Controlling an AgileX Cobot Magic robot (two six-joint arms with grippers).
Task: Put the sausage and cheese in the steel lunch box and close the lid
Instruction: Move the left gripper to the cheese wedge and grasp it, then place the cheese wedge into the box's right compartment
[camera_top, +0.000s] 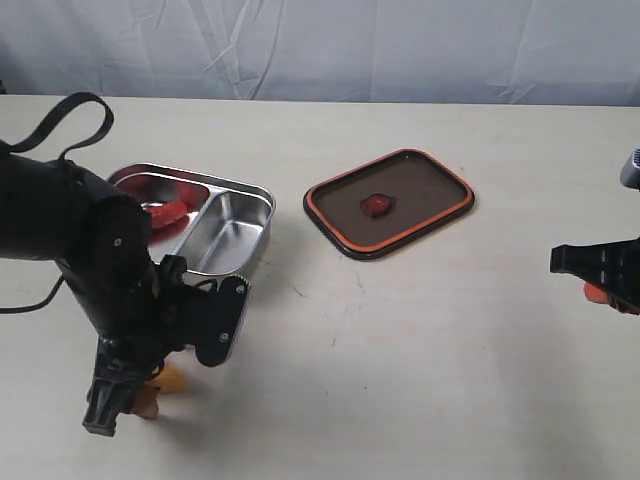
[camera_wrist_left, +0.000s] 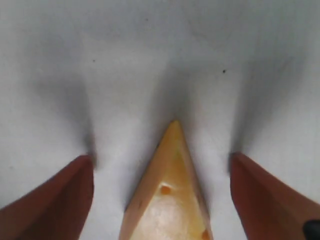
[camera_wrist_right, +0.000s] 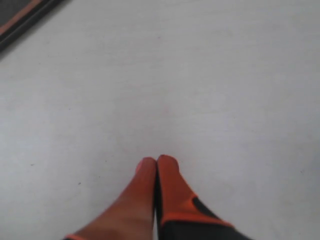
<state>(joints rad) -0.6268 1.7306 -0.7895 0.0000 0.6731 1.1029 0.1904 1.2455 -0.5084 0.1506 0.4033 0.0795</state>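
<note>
1. Left jaws: wide open and low over the tabletop (camera_top: 400, 350), at the near left of the exterior view. The red fingertips (camera_wrist_left: 65, 195) stand one on each side of the cheese (camera_wrist_left: 170, 200). Bare tabletop shows between each fingertip and the wedge, and nothing is gripped.
2. The cheese: a yellow wedge with holes, lying on the tabletop outside the steel lunch box (camera_top: 262, 200) and near its front end. Its pointed end faces away from the left wrist camera. In the exterior view the left arm hides most of it.
3. The steel lunch box: uncovered, two compartments, on the left half of the tabletop, partly hidden by the left arm.
4. The sausage (camera_top: 165, 213): dark red, lying inside the box in the compartment on the left of the exterior view.
5. The lid (camera_top: 420, 185): flat on the tabletop to the right of the box and apart from it. It is dark with an orange rim and a red centre valve (camera_top: 377, 205).
6. Right jaws: fully closed, with the fingertips (camera_wrist_right: 167, 185) pressed together and nothing between them. They are over bare tabletop at the right edge of the exterior view, well apart from the box.
</note>
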